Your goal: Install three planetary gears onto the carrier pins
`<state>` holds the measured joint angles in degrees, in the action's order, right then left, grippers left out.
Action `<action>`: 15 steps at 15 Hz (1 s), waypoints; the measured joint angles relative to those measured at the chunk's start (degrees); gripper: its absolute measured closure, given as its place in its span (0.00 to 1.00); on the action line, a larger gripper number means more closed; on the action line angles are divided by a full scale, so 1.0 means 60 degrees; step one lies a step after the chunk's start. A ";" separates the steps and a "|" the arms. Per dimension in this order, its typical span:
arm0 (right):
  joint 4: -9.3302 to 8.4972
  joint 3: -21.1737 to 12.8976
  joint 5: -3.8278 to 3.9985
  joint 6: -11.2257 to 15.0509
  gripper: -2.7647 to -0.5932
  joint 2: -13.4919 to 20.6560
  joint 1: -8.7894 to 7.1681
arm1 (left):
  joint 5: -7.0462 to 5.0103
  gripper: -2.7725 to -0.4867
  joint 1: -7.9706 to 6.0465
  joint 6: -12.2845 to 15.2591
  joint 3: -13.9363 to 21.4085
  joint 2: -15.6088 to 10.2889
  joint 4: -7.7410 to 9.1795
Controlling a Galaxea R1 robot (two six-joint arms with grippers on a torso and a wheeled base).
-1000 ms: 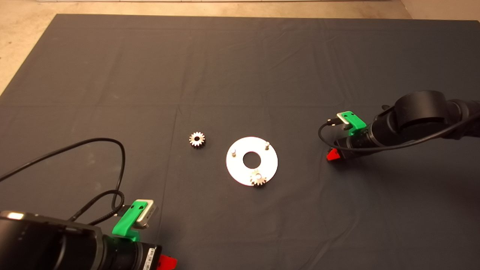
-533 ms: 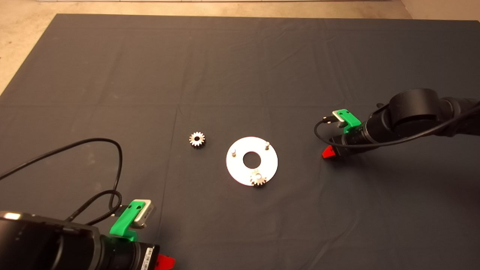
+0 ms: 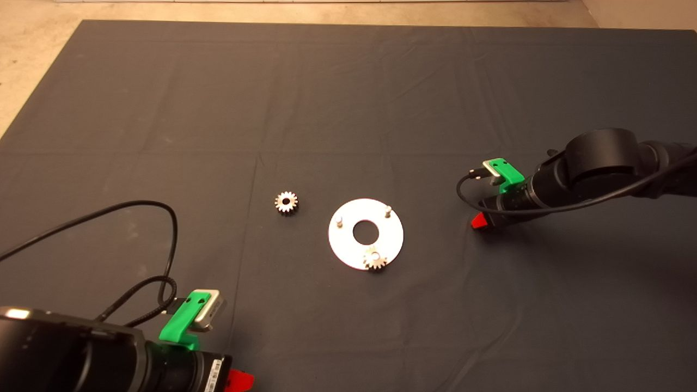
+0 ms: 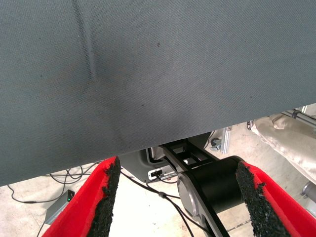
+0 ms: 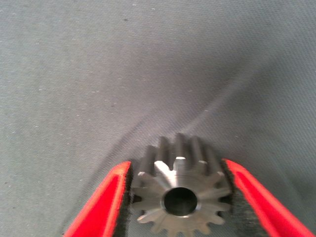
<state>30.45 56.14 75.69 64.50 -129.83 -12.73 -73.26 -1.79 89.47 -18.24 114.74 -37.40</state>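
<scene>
A round silver carrier disc [image 3: 340, 245] lies mid-mat with two bare carrier pins [image 3: 338, 221] [image 3: 387, 208] standing on it. One planetary gear [image 3: 375, 258] sits on the disc's near pin. Another gear [image 3: 286, 202] lies flat on the mat, left of the disc. My right gripper [image 3: 480, 222] is low over the mat to the right of the disc. In the right wrist view a third gear [image 5: 180, 195] sits between the red fingers [image 5: 106, 202], both pads against its teeth. My left gripper [image 3: 239, 379] is parked at the lower left, open and empty [image 4: 177, 165].
The dark mat [image 3: 348, 109] is wrinkled and reaches the pale floor at the far and left edges. A black cable [image 3: 173, 239] loops over the mat by the left arm. The left wrist view shows the mat's edge with floor and the robot's base beyond it.
The right arm has shifted slightly left and away from me, then held still. The left arm, the disc and both visible gears have not moved.
</scene>
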 joint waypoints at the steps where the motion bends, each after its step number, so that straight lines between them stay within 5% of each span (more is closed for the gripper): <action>1: 0.0000 0.0006 0.0012 0.0000 0.73 -0.0001 0.0000 | 0.0001 0.50 0.0000 0.0000 0.0000 -0.0004 0.0000; 10: 0.0000 0.0006 0.0016 0.0000 0.78 -0.0004 -0.0041 | 0.0001 0.50 0.0000 0.0000 0.0000 0.0000 0.0000; 15: -0.0004 -0.0404 0.0033 0.0087 0.79 -0.0322 -0.0728 | 0.0082 0.50 0.0000 0.0000 0.0000 0.0002 0.0000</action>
<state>30.43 53.71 75.89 65.02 -131.76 -17.10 -72.77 -1.79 89.47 -18.24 114.75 -37.40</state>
